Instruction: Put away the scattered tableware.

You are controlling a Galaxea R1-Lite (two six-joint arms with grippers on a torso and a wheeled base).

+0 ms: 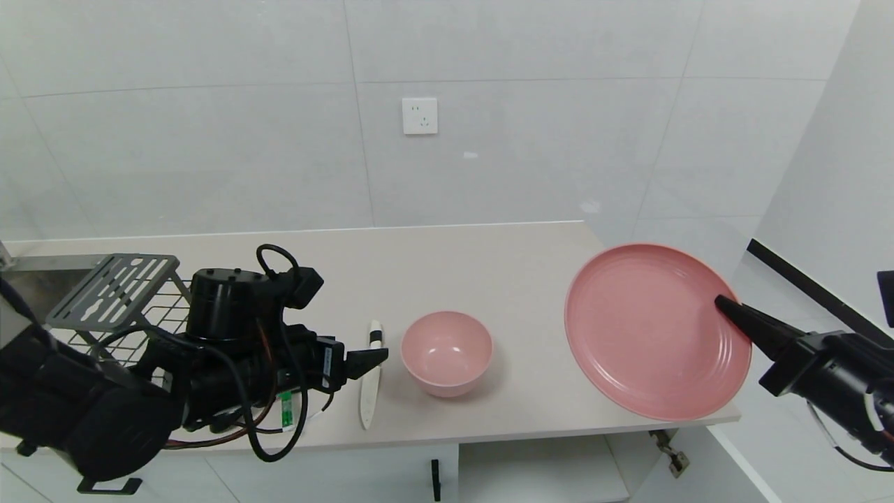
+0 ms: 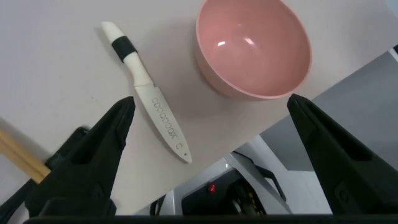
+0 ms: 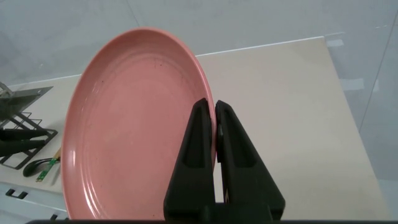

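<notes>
My right gripper [image 1: 723,304] is shut on the rim of a large pink plate [image 1: 649,328], holding it tilted above the counter's right end. In the right wrist view the plate [image 3: 137,124] stands edge-gripped between the fingers [image 3: 202,134]. A pink bowl [image 1: 447,353] sits upright on the counter near the front edge. A white knife [image 1: 371,374] with a dark band on its handle lies just left of it. My left gripper [image 1: 377,356] hangs open over the knife. In the left wrist view the knife [image 2: 149,93] and the bowl [image 2: 252,46] lie between the spread fingers.
A black wire dish rack [image 1: 119,297] stands at the counter's left end. Wooden chopsticks [image 2: 22,155] and green utensils [image 3: 40,167] lie near it. The counter's front edge [image 1: 524,429] runs close below the bowl, with cabinet doors underneath. A tiled wall with a socket [image 1: 420,115] backs the counter.
</notes>
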